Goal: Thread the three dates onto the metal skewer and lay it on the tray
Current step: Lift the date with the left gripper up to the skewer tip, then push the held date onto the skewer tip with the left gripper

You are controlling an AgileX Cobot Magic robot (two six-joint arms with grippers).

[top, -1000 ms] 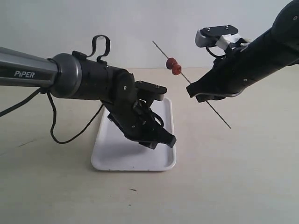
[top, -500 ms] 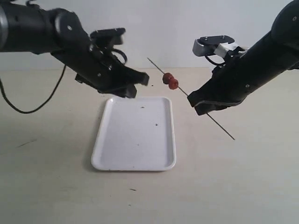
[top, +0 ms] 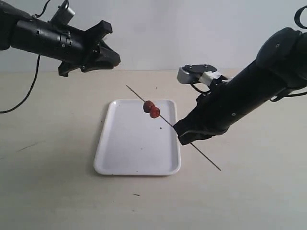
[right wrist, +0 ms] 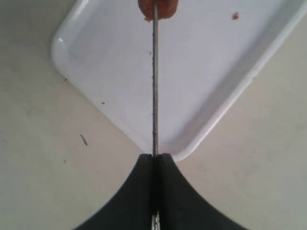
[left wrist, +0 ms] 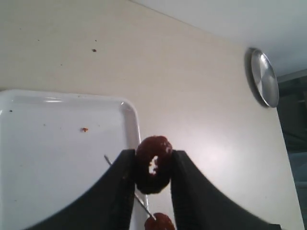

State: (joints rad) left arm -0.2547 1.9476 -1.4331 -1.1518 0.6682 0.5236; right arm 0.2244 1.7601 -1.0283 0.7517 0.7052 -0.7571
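A dark red date (left wrist: 160,146) is pinched between the fingers of my left gripper (left wrist: 152,155), which hangs high at the back left (top: 111,56), well away from the tray. My right gripper (top: 184,136) is shut on the thin metal skewer (top: 168,122) at the tray's right edge. The skewer slants up to the left over the white tray (top: 120,153) with two dates (top: 151,109) threaded on it. From the right wrist the skewer (right wrist: 154,86) runs out of the shut gripper (right wrist: 154,158) to a date (right wrist: 163,8) above the tray (right wrist: 96,62). The left wrist view shows the skewer's tip (left wrist: 108,159) and one threaded date (left wrist: 160,223) below.
Small crumbs (left wrist: 84,129) lie on the tray. A round metal disc (left wrist: 264,77) sits on the table beyond the tray. The left arm's black cable (top: 29,91) hangs at the far left. A dark speck (top: 136,194) marks the table in front of the tray.
My left arm has lifted off the tray and swung up to the back left. My right arm has brought the skewer with its two dates down and left, over the tray.
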